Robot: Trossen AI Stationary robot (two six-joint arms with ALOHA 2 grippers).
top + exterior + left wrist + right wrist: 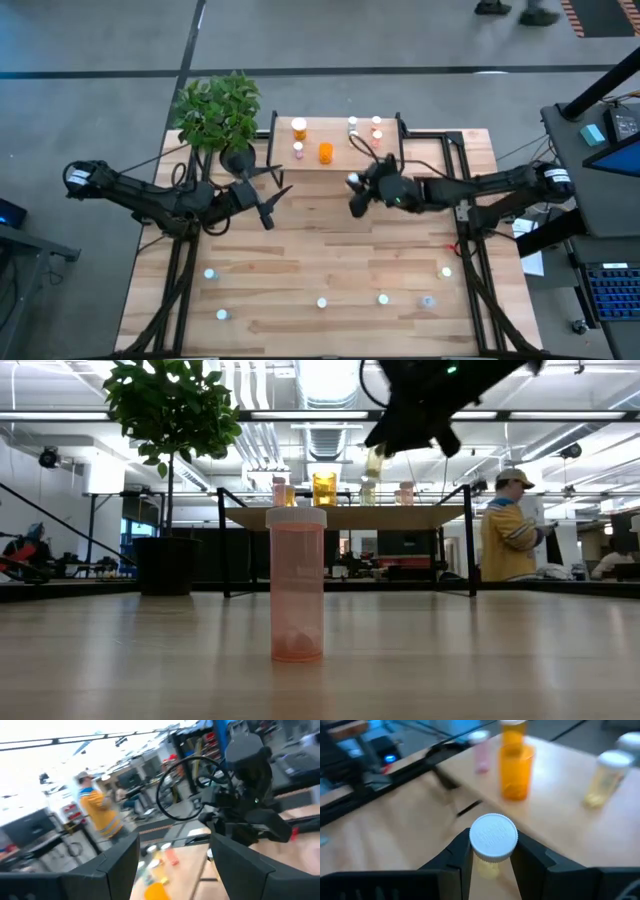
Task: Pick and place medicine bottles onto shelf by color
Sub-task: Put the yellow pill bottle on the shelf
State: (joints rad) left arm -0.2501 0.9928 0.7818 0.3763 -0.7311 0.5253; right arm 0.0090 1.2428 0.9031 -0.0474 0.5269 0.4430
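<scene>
One bottle (492, 840) between right hand (491, 851) fingers.

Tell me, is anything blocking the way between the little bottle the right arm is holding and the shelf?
Nothing visible blocks it. The right gripper grips a white-capped yellowish bottle just off the shelf edge. Bottles already stand on the shelf: a large orange one, a pink one and a yellow one, with bare wood between them.

Shelf (335, 165): orange bottle (326, 152), pink bottle (298, 149), beside right gripper (356, 195).
Table (320, 260): plant (222, 115), scattered bottles.
</scene>
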